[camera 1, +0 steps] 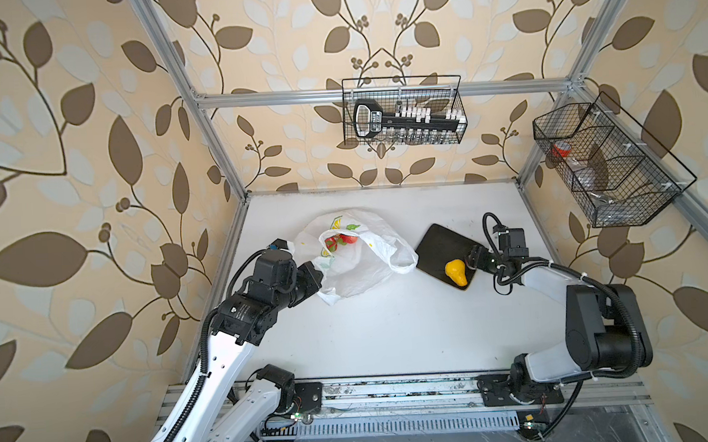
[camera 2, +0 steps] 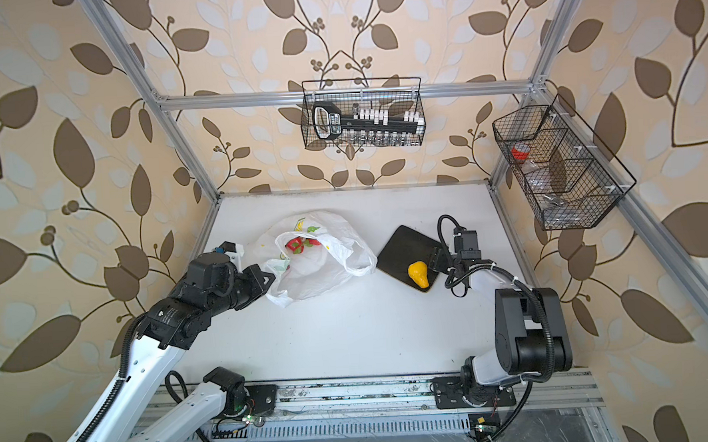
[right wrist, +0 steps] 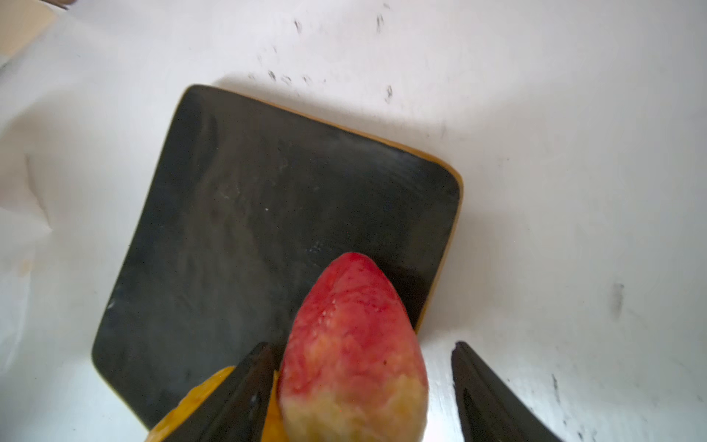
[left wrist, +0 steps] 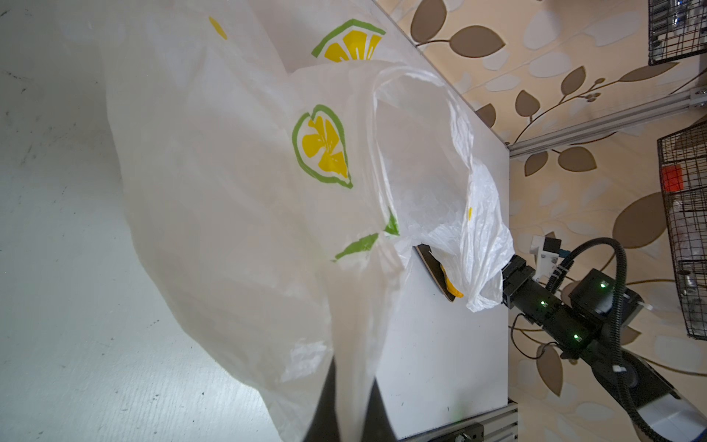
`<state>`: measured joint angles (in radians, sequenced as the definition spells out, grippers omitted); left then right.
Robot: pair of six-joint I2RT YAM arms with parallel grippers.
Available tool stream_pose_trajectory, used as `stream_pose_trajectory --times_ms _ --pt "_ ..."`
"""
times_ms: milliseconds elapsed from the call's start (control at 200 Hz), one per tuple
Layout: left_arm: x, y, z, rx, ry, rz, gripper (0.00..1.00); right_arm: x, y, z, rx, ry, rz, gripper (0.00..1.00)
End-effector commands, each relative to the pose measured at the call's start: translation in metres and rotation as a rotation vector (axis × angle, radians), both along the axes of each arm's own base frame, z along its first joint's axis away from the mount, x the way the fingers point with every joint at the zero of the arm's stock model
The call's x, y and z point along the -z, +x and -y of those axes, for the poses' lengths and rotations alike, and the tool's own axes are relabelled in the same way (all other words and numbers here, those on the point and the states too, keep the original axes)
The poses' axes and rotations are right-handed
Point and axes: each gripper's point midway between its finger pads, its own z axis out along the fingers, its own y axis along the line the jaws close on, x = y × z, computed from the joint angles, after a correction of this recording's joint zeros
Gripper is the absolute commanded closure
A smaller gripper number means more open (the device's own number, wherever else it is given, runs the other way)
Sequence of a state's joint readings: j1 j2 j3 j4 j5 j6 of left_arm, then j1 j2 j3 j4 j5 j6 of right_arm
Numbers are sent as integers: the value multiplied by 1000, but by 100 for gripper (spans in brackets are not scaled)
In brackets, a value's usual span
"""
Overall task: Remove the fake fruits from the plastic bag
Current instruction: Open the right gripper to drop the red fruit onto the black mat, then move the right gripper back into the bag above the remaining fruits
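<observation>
Right wrist: fruit [right wrist: 344,313] inside end effector [right wrist: 360,343] (jaws apart).

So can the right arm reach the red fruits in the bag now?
Probably yes, once free. The plastic bag gapes, red fruits showing, left gripper pinching its edge. The right gripper sits over the tray with a red-and-yellow fruit between its open jaws.

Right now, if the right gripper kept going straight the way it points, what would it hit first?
The right gripper would meet the red-and-yellow fruit first: it lies on the dark tray, partly between the open jaws. Past it, probably just tray, though depth is unclear.
</observation>
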<state>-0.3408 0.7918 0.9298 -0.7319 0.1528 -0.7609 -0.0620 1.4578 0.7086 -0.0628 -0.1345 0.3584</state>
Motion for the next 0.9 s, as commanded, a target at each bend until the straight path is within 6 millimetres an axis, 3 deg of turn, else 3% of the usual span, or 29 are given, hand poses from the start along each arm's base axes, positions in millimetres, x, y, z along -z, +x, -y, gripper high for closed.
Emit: stream_pose_trajectory --times_ms 0,125,250,400,540,645,780,895 --pt "-15 1 3 26 -3 52 100 -28 7 4 12 -12 57 25" --pt "-15 1 3 28 -2 51 100 -47 6 6 22 -18 94 26" --pt "-16 1 4 28 -4 52 100 -87 7 4 20 -10 178 30" --pt "-14 1 4 31 -7 46 100 -145 5 -31 -91 2 321 32" --pt "-11 -1 4 32 -3 35 100 -197 -10 -102 -284 11 463 34" --pt "-8 -3 2 23 2 26 100 -221 -33 -167 -445 30 559 35" --pt "-5 -5 -1 10 11 11 100 -230 -68 -248 -638 48 623 36" --pt "-3 -7 -2 10 18 -3 100 -217 -93 -311 -781 33 630 37"
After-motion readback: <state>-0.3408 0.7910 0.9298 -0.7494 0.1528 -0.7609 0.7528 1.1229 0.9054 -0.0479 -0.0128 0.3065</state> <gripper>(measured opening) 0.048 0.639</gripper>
